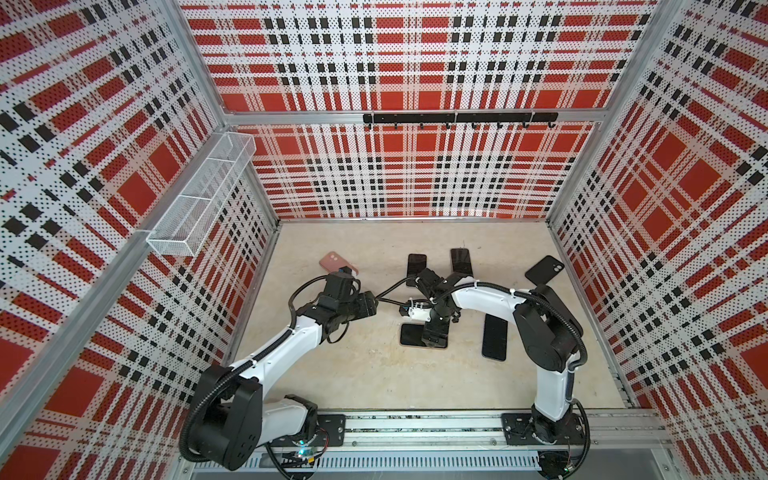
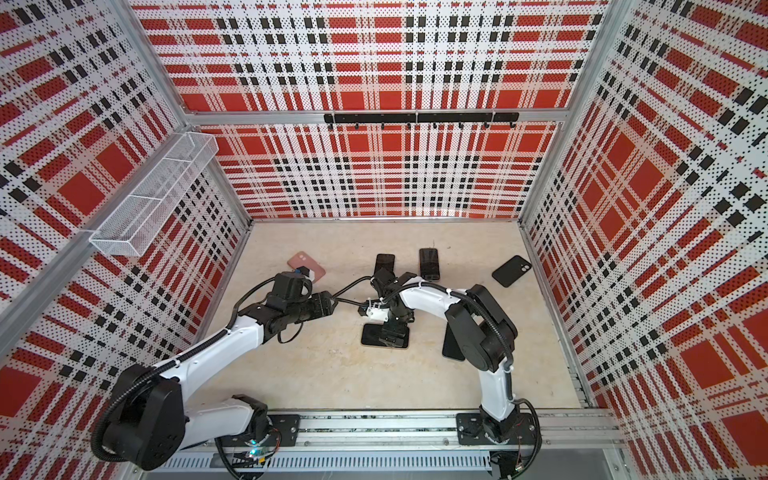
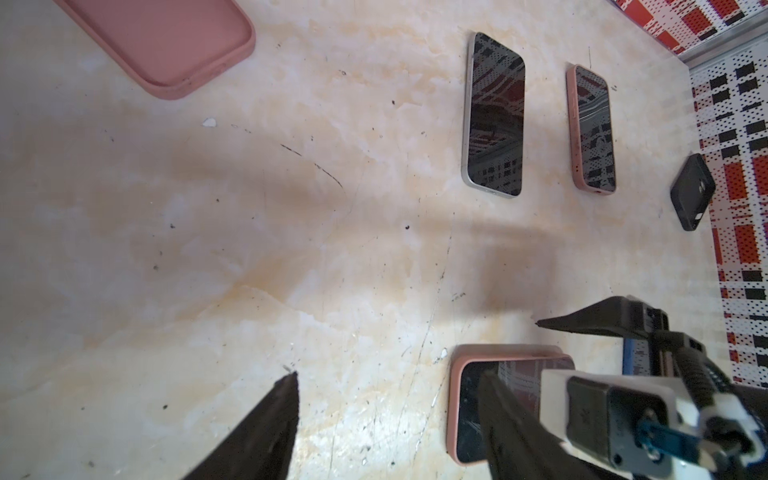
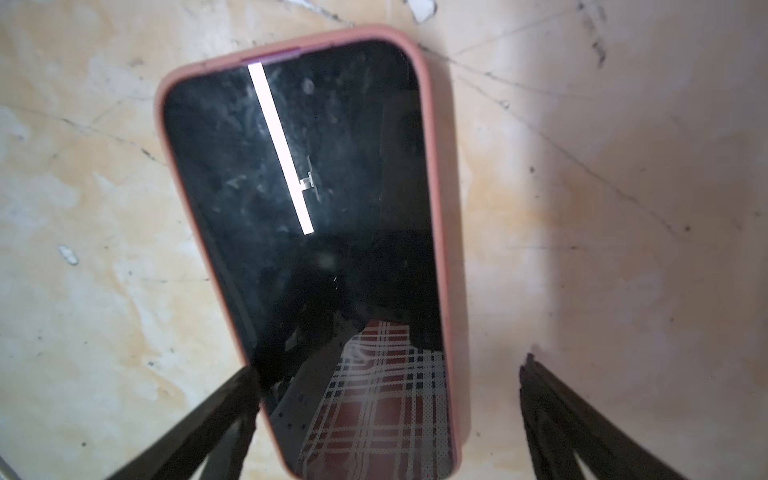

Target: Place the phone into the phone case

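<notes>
right tool [image 4: 390, 368] spread as wide as it goes, holding nothing, straddling one end of the phone [image 4: 316, 232]. phone lies screen-up inside its pink case [image 3: 454, 411] on the table [image 4: 623, 208], front centre in both top views. one finger [image 4: 232, 399] sits at the case edge; i cannot tell if it touches. risk: a sideways move from here could drag the phone or peel the case lip. a purple strip [image 4: 270, 56] at the other end may mean that end is not seated. left tool [image 3: 388, 376] partly open, empty, over bare table near the empty pink case [image 3: 166, 41]. the wrists are close; i judge a cable snag possible.
</notes>
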